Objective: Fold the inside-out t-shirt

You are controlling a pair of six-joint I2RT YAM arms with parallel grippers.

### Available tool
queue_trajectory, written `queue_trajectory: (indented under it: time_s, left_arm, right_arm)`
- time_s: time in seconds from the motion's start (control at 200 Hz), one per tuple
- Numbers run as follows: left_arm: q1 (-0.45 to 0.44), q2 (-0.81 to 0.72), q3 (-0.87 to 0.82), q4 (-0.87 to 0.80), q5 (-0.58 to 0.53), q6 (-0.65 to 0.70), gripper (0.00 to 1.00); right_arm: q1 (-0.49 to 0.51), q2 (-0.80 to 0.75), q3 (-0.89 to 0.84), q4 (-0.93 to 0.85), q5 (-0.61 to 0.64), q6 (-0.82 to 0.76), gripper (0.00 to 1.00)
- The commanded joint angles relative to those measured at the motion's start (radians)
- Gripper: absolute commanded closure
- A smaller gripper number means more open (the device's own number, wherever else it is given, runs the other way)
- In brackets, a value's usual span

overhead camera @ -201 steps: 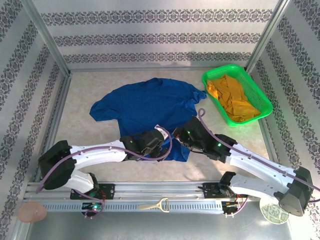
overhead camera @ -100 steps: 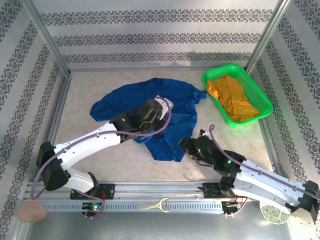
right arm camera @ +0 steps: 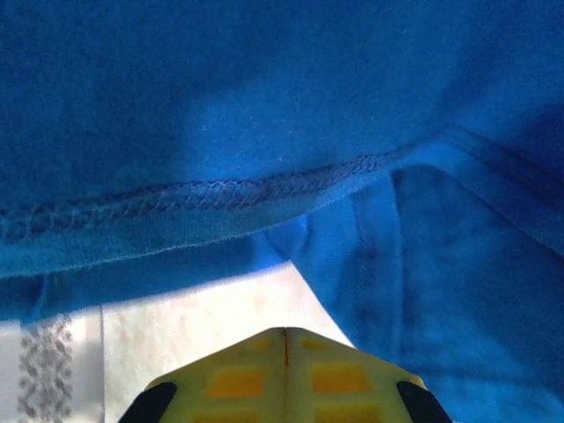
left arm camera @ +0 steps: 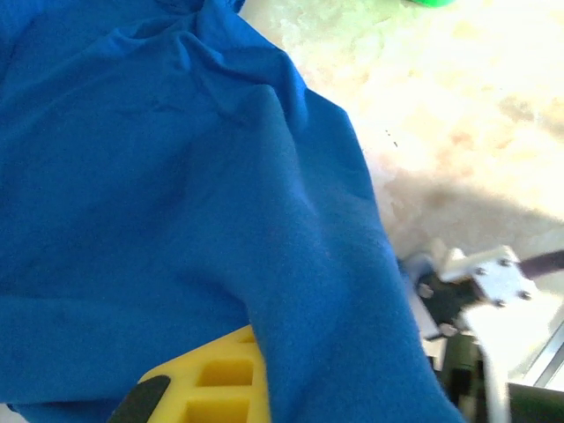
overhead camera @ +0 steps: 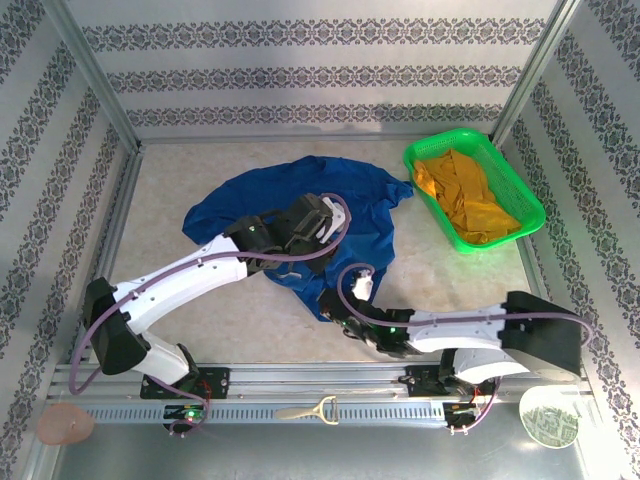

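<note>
The inside-out t-shirt is royal blue and lies bunched in the middle of the table. My left gripper sits over its centre, shut on a lifted fold. In the left wrist view the blue cloth drapes over one yellow finger and hides the other. My right gripper lies low at the shirt's near tip. Its yellow fingers are pressed together with nothing between them. Just ahead of them hangs the stitched hem, raised off the table.
A green basket holding a mustard-yellow garment stands at the back right. Patterned walls and metal posts enclose the table. On the near rail lie a pale tool, a pink disc and a round plate.
My left gripper shut on the shirt's near hem and carried it up and away towards the middle. My right gripper left the hem, drew back, then swung left to the near tip.
</note>
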Motion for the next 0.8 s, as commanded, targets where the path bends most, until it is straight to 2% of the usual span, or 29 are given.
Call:
queue_trajectory:
  time_s: [0.0,0.105,0.195,0.465,0.794]
  left_arm:
    - [0.004,-0.014,0.043,-0.059,0.047,-0.035,1.0]
    - [0.004,-0.042,0.058,-0.08,0.086,-0.084,1.0]
    - [0.004,-0.073,0.08,-0.093,0.118,-0.125,1.0]
    - [0.004,-0.096,0.203,-0.15,0.159,-0.146,1.0]
    - [0.006,-0.057,0.289,-0.187,0.186,-0.12,1.0]
  right_arm:
    - [-0.077,0.102,0.045,0.232,0.082,-0.018,1.0]
    - [-0.167,0.234,0.098,0.371,0.048,-0.054,1.0]
    - [-0.205,0.328,0.133,0.46,0.032,-0.07,1.0]
    - [-0.232,0.494,0.099,0.556,0.045,-0.045,1.0]
    - [-0.243,0.567,0.065,0.623,0.029,-0.02,1.0]
